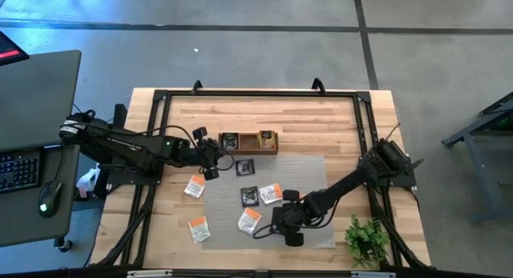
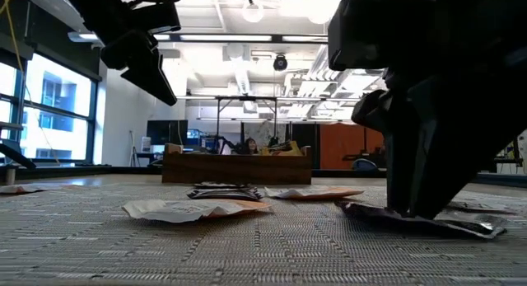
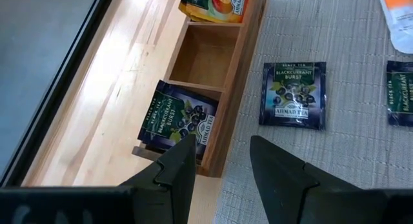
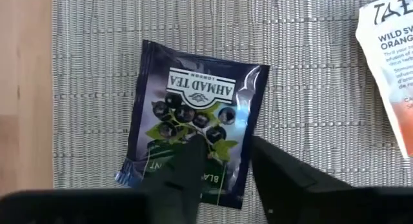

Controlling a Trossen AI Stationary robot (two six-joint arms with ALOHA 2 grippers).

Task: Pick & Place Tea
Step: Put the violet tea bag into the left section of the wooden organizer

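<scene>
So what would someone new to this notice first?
Probably the right hand pressed down over a dark blackcurrant sachet on the grey mat, fingers apart. Next, the left hand, open above the wooden box, where another dark sachet sits in the end compartment. White-and-orange sachets lie scattered nearby.

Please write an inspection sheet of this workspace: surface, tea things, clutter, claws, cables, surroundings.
Surface: pale wooden table with grey woven mat.
Job's things: dark blue blackcurrant sachet flat on mat; another blue sachet in brown wooden three-compartment box, middle compartment empty; white-orange sachets scattered.
Clutter: small green plant.
Claws: left claw open beside box; right claw open, down on the mat sachet.
Cables: black, looping along both arms.
Surroundings: black keyboard, black mouse.
</scene>
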